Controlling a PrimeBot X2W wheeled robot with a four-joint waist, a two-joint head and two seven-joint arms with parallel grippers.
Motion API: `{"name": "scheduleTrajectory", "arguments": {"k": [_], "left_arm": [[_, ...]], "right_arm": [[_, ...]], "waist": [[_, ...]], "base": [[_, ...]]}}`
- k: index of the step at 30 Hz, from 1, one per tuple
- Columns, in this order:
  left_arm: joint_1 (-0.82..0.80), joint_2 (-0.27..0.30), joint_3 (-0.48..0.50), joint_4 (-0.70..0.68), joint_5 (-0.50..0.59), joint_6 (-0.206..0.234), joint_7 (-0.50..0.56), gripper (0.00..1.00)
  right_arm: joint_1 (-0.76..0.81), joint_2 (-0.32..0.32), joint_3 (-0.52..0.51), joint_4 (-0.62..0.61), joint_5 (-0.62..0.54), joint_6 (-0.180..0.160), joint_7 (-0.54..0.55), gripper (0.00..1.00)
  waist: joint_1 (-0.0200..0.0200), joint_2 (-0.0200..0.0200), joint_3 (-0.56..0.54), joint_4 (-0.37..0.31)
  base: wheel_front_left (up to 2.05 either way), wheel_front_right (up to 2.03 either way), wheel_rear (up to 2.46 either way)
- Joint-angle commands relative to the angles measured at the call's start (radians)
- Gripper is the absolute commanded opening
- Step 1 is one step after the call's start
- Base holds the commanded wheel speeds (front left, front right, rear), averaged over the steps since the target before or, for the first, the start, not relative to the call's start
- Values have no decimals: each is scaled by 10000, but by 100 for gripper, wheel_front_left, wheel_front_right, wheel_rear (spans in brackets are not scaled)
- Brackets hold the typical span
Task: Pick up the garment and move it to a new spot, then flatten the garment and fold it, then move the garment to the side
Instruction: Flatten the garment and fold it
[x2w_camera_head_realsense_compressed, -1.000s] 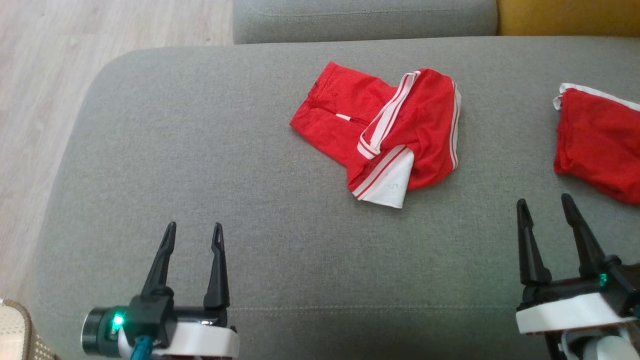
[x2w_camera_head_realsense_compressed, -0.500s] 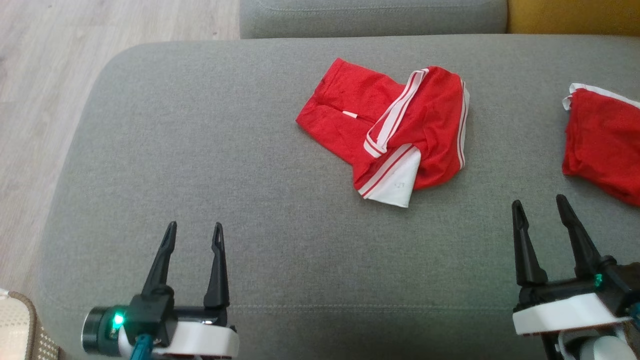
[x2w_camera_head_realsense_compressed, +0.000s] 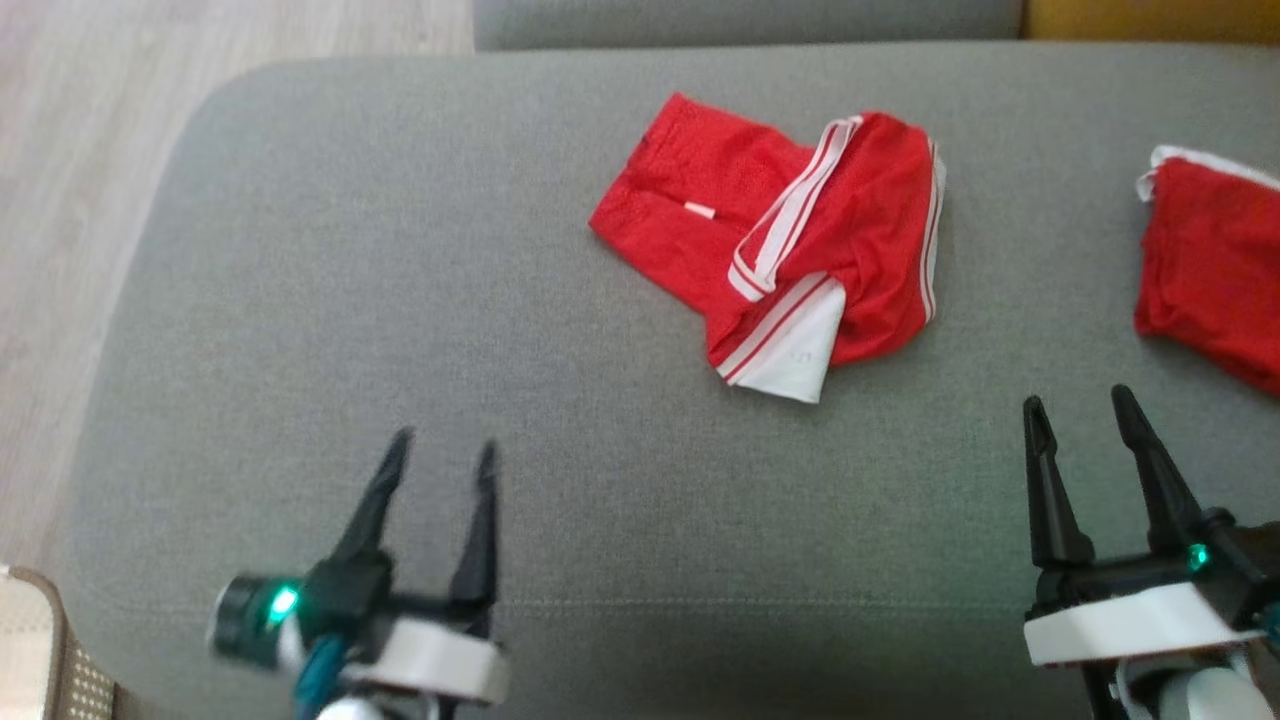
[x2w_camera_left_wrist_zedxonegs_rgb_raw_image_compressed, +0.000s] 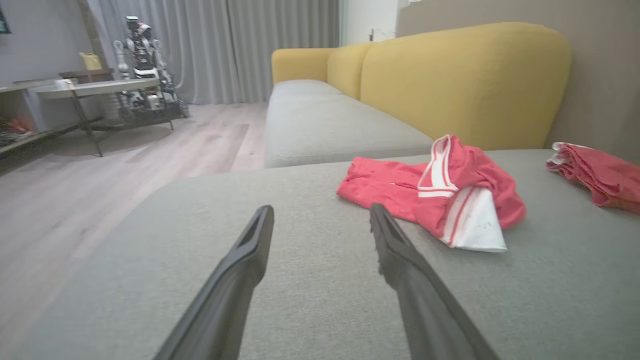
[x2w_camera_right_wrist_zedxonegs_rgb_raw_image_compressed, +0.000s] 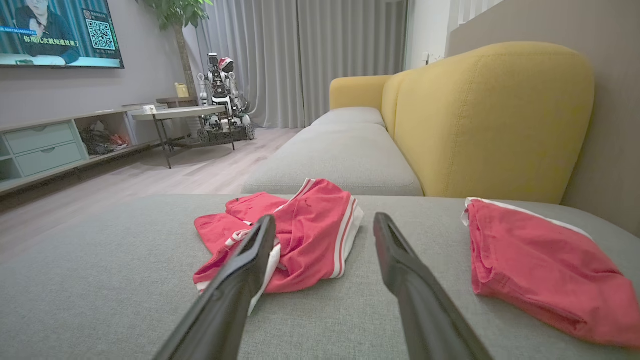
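A crumpled red garment (x2w_camera_head_realsense_compressed: 790, 240) with white stripes and a white corner lies on the grey cushion (x2w_camera_head_realsense_compressed: 400, 250), a little right of its middle. My left gripper (x2w_camera_head_realsense_compressed: 445, 442) hovers open over the near left of the cushion, well short of the garment, nothing between its fingers. My right gripper (x2w_camera_head_realsense_compressed: 1078, 400) stands open at the near right, also apart from it. In the left wrist view the garment (x2w_camera_left_wrist_zedxonegs_rgb_raw_image_compressed: 440, 190) lies ahead and to the right of the open gripper (x2w_camera_left_wrist_zedxonegs_rgb_raw_image_compressed: 320, 210). In the right wrist view the garment (x2w_camera_right_wrist_zedxonegs_rgb_raw_image_compressed: 310, 235) sits just beyond the open gripper (x2w_camera_right_wrist_zedxonegs_rgb_raw_image_compressed: 324, 219).
A second red garment (x2w_camera_head_realsense_compressed: 1210, 270), folded, lies at the cushion's right edge (x2w_camera_right_wrist_zedxonegs_rgb_raw_image_compressed: 540, 265). A yellow backrest (x2w_camera_right_wrist_zedxonegs_rgb_raw_image_compressed: 490, 120) rises behind the seat. Wooden floor (x2w_camera_head_realsense_compressed: 70, 150) lies left of the cushion's rounded edge. A side table (x2w_camera_right_wrist_zedxonegs_rgb_raw_image_compressed: 175, 114) stands far off.
My left gripper has moved right and slightly forward, tilting toward the garment. The head camera has shifted a little. The right gripper and both garments stay put.
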Motion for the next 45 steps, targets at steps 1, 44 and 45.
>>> {"name": "scheduleTrajectory", "arguments": {"k": [1, 44, 45], "left_arm": [[-839, -68, 165, -200, 138, -139, -51, 100], [-8148, -119, -3047, 4653, -1684, -977, -51, 0], [-8128, -119, -3007, 4704, -1692, -1008, -51, 0]], "right_arm": [[-521, -93, 226, -383, -8, -2, -51, 100], [-2598, -93, 425, -876, -349, -2, -51, 100], [-2598, -93, 446, -858, -352, -2, -51, 100]], "waist": [[1, -1, 291, -32], [1, -1, 4231, -1645], [1, -1, 4226, -1653]], "base": [[0, 0, 0], [0, 0, 0], [0, 0, 0]]}}
